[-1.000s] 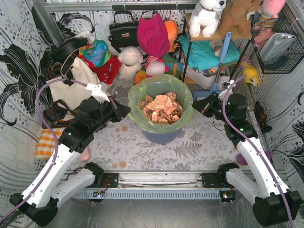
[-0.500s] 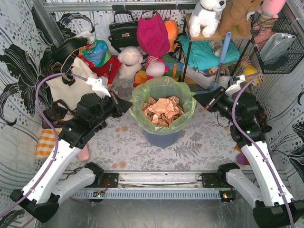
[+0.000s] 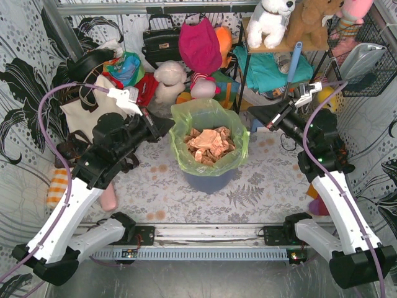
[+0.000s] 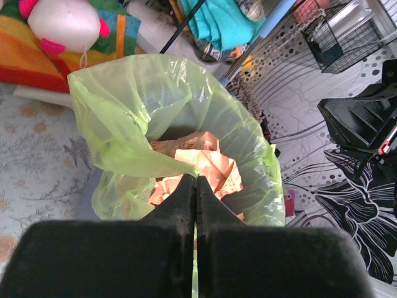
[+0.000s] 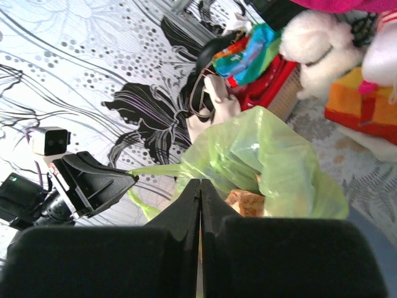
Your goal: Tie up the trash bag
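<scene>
Light-green plastic, thin and translucent: trash bag (image 3: 205,115), standing in the blue-grey bin (image 3: 211,181) at the middle of the tabletop (image 3: 267,186), with tan crumpled scraps (image 3: 209,143) inside.

Change noted: a second ago the rim lay folded out wide over the bin's lip. Now it is drawn up clear of the lip, and the mouth is taller and narrower. Both arms have risen with it.

Left end effector (image 3: 166,127): fingers pressed fully together at the bag's left rim, with a sliver of green film between them in its wrist view.

Right end effector (image 3: 253,112): likewise closed tight, clear of the right rim. No film appears pinched.

Bearing on task: rim looks freed from the bin and held only at the left side. No crossing or knot yet.

Surroundings: cream tote bag (image 3: 87,115) at left rear, plush toys (image 3: 169,79) behind the bin, shelf rack (image 3: 267,68) with teal cloth at right rear.

Obstruction, judged: rack and toys stand near the raised arms. The high-piled scraps may crowd the neck when the sides come together.
</scene>
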You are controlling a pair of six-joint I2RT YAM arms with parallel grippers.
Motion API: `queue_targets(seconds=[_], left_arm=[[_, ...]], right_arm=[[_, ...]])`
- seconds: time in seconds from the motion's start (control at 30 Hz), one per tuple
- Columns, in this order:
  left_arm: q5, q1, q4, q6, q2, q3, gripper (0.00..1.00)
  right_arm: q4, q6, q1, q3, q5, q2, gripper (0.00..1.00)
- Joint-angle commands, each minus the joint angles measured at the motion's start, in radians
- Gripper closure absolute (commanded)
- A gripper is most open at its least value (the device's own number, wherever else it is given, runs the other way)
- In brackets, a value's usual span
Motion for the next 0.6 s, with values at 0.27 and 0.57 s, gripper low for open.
queue_targets(seconds=[0.27, 0.57], left_arm=[[-0.022, 0.008, 0.011, 0.052, 0.036, -0.009, 1.0], [0.07, 0.008, -0.056, 0.04, -0.022, -0.094, 1.0]], right_arm=[[-0.231, -0.115, 0.004, 0.058, 0.067, -0.067, 0.83], [-0.462, -0.155, 0.005, 0.0, -0.045, -0.141, 0.38]])
